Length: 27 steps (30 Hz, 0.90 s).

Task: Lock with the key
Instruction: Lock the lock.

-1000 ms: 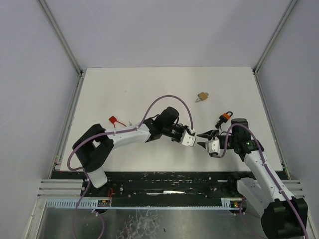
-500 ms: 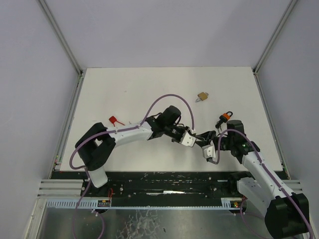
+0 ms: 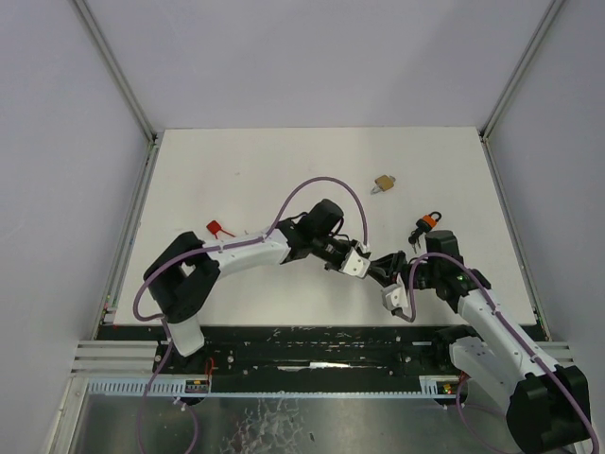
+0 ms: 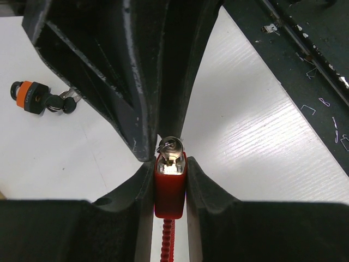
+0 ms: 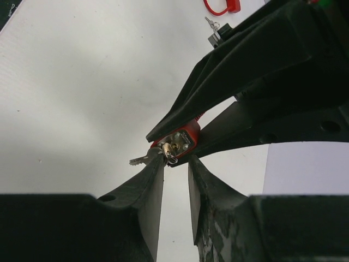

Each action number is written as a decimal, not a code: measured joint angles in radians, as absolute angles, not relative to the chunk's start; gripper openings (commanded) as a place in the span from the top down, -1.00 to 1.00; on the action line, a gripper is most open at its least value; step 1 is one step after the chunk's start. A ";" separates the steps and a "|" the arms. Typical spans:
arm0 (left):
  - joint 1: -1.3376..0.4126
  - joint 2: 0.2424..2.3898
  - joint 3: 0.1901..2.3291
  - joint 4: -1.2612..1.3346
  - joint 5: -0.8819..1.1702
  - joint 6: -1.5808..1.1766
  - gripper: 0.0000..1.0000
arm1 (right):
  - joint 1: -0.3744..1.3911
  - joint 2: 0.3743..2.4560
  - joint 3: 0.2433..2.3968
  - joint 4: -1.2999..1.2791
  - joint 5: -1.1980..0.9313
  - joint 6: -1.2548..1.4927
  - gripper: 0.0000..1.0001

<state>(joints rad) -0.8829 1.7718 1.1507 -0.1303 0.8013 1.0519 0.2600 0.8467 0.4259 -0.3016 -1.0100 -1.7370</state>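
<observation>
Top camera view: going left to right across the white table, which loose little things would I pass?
Small red looped piece → small brass padlock → black padlock with an orange collar. I left out the lock held between the arms' grippers, since it isn't lying loose.

The red padlock (image 4: 170, 188) has a silver key (image 5: 142, 160) in it, the orange-and-black padlock (image 4: 31, 97) and the brass-coloured padlock (image 3: 383, 182) lie on the plain white table (image 3: 284, 161), and the cable (image 3: 317, 183) is purple.
</observation>
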 measured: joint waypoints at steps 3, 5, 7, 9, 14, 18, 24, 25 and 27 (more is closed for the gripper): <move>-0.879 1.777 1.158 -0.136 0.811 1.051 1.00 | 0.268 0.844 0.422 -0.302 -1.004 -1.752 0.42; -0.875 1.782 1.167 -0.145 0.820 1.047 1.00 | 0.270 0.839 0.421 -0.303 -1.001 -1.763 0.46; -0.870 1.786 1.174 -0.154 0.831 1.043 1.00 | 0.272 0.834 0.421 -0.305 -0.995 -1.773 0.53; -0.865 1.792 1.185 -0.162 0.841 1.035 1.00 | 0.277 0.833 0.421 -0.305 -0.985 -1.777 0.55; -0.855 1.802 1.200 -0.179 0.864 1.014 1.00 | 0.283 0.833 0.421 -0.305 -0.978 -1.781 0.71; -0.854 1.807 1.201 -0.183 0.871 0.999 1.00 | 0.287 0.833 0.421 -0.306 -0.976 -1.779 0.84; -0.852 1.807 1.198 -0.173 0.863 0.952 1.00 | 0.288 0.836 0.421 -0.286 -0.977 -1.713 0.98; -0.852 1.803 1.187 -0.156 0.855 0.937 1.00 | 0.288 0.841 0.421 -0.273 -0.976 -1.679 0.98; -0.852 1.780 1.140 -0.092 0.835 0.911 1.00 | 0.288 0.858 0.421 -0.238 -0.983 -1.598 0.99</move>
